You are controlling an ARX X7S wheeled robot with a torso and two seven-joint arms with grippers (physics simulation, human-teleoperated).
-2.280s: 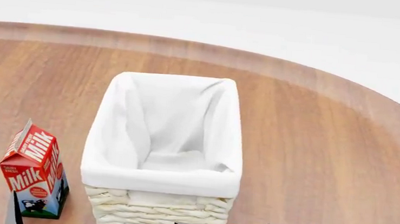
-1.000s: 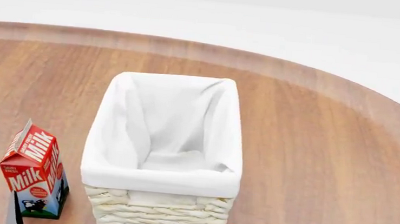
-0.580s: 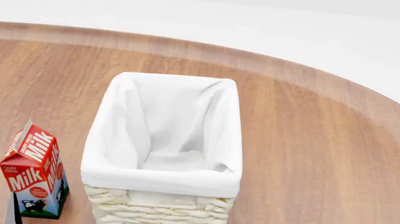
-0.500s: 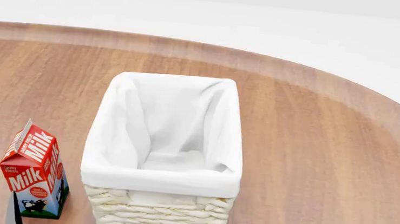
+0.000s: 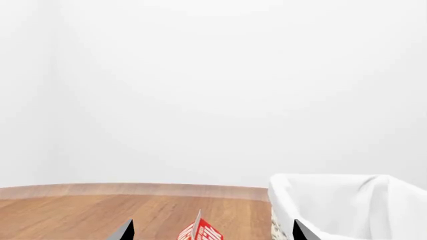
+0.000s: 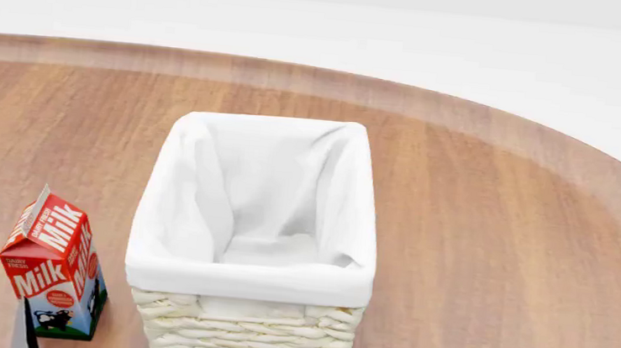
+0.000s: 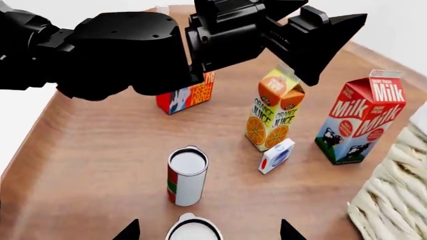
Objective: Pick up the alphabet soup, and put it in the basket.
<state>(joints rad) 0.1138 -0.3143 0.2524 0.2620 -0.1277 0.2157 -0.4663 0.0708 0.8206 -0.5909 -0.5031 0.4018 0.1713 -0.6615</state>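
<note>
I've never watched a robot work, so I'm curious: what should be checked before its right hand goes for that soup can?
1. Right hand open: ok, jaws wide apart.
2. Can lined up: ok, a silver-topped can sits between the fingertips.
3. It is the alphabet soup: cannot tell, its label is hidden.
4. Red-and-green can apart from it: ok.
5. Basket has room: ok, only the liner shows inside.

The basket [image 6: 246, 337] is cream woven wicker under a white liner. The milk carton [image 7: 360, 122] is red with white lettering over blue and a cow. The juice carton [image 7: 275, 112] is orange, yellow and green. The table [image 6: 485, 240] is brown wood grain.
</note>
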